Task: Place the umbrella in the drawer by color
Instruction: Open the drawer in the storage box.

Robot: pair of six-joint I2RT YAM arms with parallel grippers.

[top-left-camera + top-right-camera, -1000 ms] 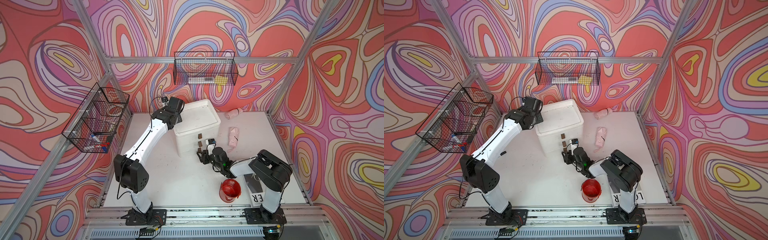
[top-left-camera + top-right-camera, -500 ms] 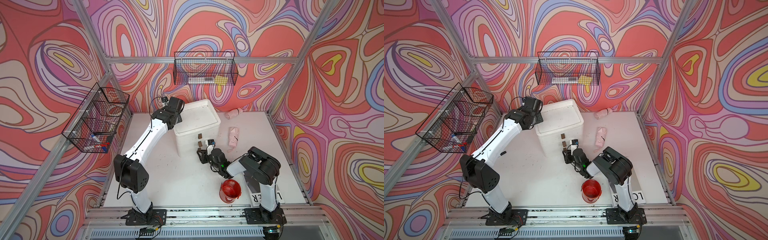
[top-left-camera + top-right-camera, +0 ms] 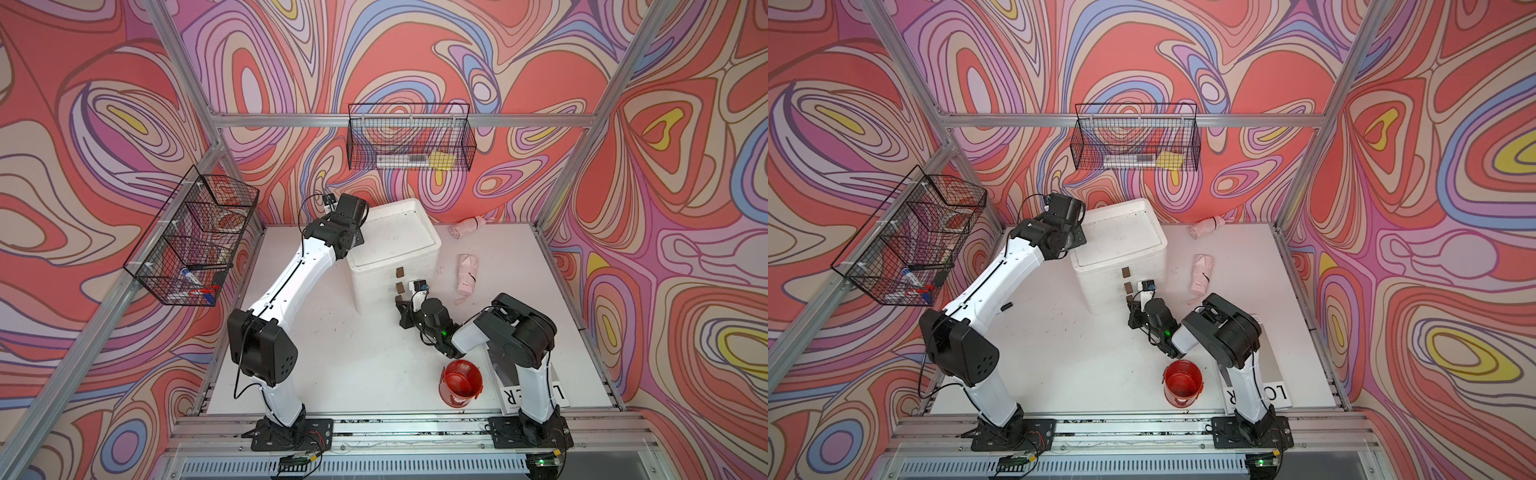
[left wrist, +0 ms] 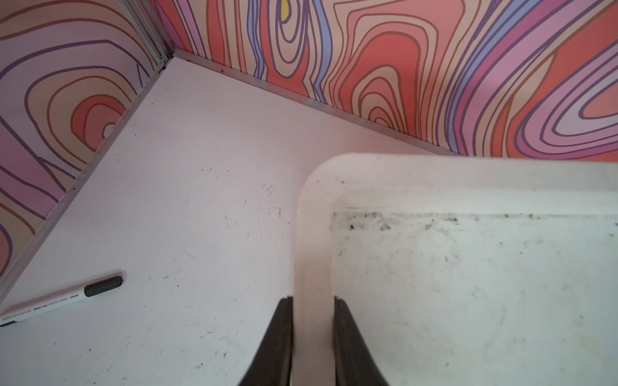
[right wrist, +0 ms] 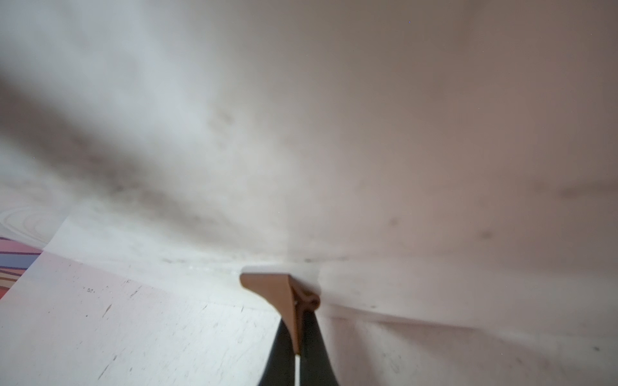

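Bucket: a red round plastic bucket (image 3: 461, 380) stands near the front edge of the white desk (image 3: 353, 353), well apart from the umbrellas.
Right pincer: the right pincer (image 5: 298, 329) is pinched tight on the small brown tab handle (image 5: 272, 286) of the lowest drawer.
Drawers: the tall white plastic drawer unit (image 3: 388, 266) has drawers that appear shut.
Left pincer: the left pincer (image 4: 312, 317) is clamped narrowly on the unit's top rim, likely steadying it.
Umbrella: the folded pale pink fabric umbrella (image 3: 466, 272) lies on the desk near the unit. It is probably light, soft outside and stiff-cored, so grasp it across the middle by the strap.
Far umbrella: a second pink folded umbrella (image 3: 467, 226) lies by the back wall.
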